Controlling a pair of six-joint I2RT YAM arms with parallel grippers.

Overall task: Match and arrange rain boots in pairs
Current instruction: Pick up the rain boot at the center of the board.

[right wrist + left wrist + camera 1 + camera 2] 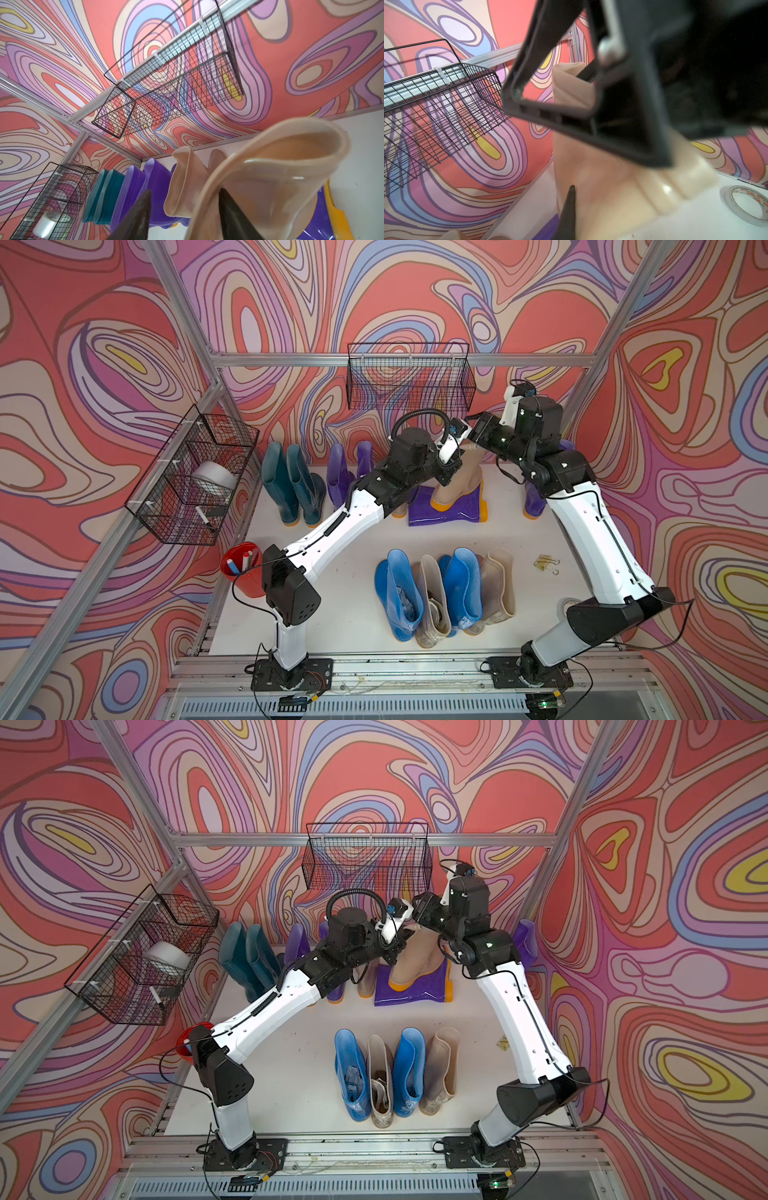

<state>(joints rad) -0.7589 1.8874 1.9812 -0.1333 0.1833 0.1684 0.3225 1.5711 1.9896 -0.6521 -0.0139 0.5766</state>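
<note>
While pinching beige boot (460, 488) by its shaft with clenched left gripper (454, 467), straddles the rim with released right gripper (185, 191), over toppled purple boot (449, 512).

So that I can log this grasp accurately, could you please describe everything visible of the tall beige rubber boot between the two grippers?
The tall beige rubber boot is glossy and soft-walled, with an orange-yellow sole. It is held tilted in the air over the back of the white table, its foot above a flat-lying purple rubber boot. Its open rim is bent into a fold. The left gripper is shut at its shaft, apparently pinching it; the open right gripper straddles the rim.
</note>
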